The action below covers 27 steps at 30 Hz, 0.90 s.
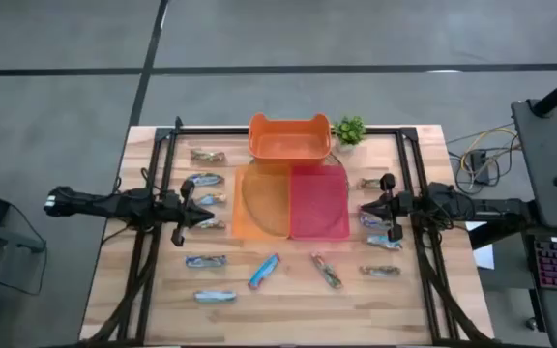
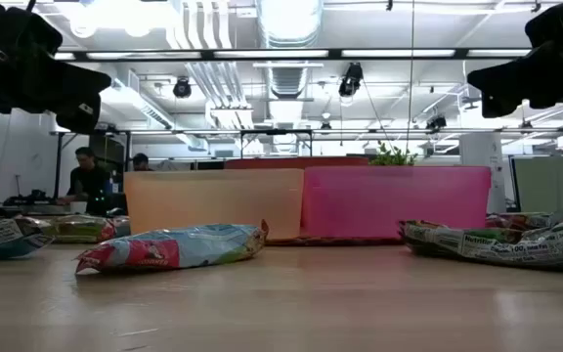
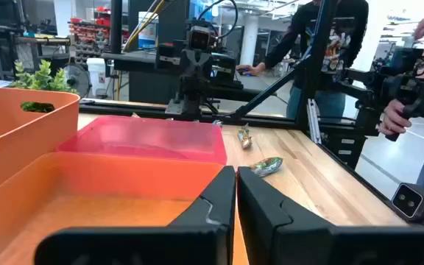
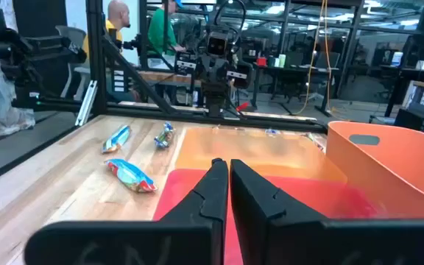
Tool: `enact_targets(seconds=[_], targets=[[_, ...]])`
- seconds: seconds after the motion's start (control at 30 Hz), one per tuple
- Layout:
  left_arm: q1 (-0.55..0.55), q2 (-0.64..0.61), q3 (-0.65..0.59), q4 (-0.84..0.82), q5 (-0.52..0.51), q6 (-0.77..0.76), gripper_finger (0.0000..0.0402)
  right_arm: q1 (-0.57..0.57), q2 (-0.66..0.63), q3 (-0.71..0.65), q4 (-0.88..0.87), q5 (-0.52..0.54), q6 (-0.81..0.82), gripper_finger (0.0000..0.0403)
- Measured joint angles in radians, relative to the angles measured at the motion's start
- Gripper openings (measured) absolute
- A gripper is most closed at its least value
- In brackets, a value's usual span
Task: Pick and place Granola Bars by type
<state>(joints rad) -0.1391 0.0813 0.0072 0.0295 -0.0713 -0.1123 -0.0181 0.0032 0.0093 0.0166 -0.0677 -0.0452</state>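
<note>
Crinkly foil granola bars (image 1: 264, 272) ring translucent orange bin (image 1: 265, 205) and pink bin (image 1: 318, 206).

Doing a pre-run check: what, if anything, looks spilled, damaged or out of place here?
Nothing stands out. The Granola Bars lie scattered flat on the table around the orange tray and pink tray, none torn. Left gripper and right gripper hang beside the trays, jaws shut, holding nothing.
</note>
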Motion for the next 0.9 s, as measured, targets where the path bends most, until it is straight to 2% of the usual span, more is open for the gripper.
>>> enact_targets(seconds=[0.9], targets=[[0.0, 0.0, 0.0, 0.0, 0.0, 0.0, 0.0, 0.0, 0.0, 0.0, -0.003, 0.021, -0.005, 0.0009]])
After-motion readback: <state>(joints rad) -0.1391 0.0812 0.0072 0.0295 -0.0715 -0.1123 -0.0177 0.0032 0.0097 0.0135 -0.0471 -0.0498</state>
